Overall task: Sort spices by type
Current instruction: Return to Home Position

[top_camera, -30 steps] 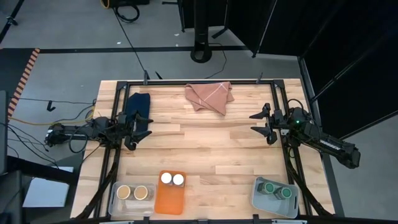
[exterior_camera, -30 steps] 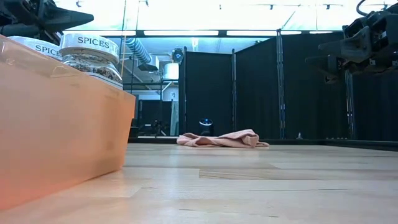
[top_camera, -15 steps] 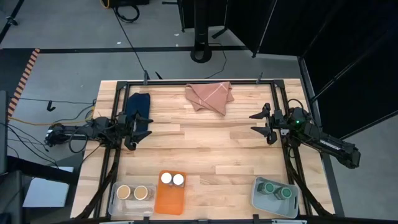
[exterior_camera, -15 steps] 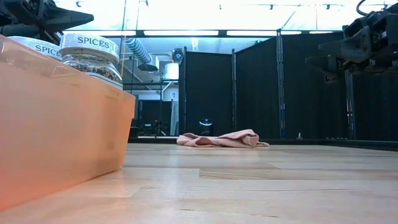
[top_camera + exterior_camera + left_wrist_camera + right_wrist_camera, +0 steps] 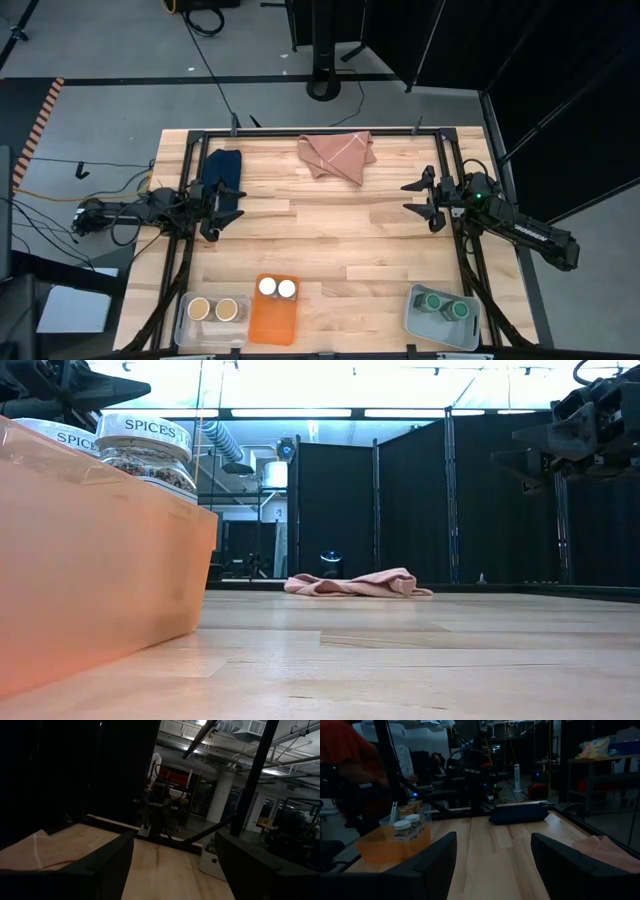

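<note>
Left claw (image 5: 232, 203) and right claw (image 5: 408, 198) both hang spread open and empty above the bench, well apart from the orange bin (image 5: 273, 325). White-lidded jars (image 5: 277, 288) stand in that bin. Tan-lidded jars (image 5: 214, 309) are just beside it on the left arm's side, and green-lidded jars (image 5: 445, 304) are well off on the right arm's side. The jars are probably light, rigid and smooth-walled, so pinch across the body under the lid.

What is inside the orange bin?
Two white-lidded jars stand side by side at one end of the orange bin. The rest of its floor shows bare. From above, the lids cover what the jars hold.
</note>
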You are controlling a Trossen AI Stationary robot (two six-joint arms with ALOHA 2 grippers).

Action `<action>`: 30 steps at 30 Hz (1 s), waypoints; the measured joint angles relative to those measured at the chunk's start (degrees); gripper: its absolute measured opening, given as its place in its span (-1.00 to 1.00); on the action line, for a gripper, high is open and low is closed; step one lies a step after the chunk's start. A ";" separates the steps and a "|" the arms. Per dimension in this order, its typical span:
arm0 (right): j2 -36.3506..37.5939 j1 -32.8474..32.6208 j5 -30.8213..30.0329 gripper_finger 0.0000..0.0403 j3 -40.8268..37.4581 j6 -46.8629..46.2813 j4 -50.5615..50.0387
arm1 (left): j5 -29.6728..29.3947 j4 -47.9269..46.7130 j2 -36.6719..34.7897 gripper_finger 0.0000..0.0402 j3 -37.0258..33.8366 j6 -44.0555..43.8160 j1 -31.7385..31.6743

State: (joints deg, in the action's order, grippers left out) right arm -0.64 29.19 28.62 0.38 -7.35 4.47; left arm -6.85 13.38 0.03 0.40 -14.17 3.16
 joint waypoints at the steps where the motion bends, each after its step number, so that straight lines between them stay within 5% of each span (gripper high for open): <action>1: 0.00 0.00 0.00 0.30 0.00 0.02 0.00 | 0.00 0.00 0.00 0.42 0.00 0.00 0.02; 30: 0.00 0.00 0.00 0.32 0.00 0.00 0.00 | 0.00 -0.01 0.00 0.42 0.00 0.00 0.02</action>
State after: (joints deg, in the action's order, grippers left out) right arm -0.64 29.19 28.62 0.38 -7.35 4.47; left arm -6.85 13.37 0.03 0.40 -14.17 3.18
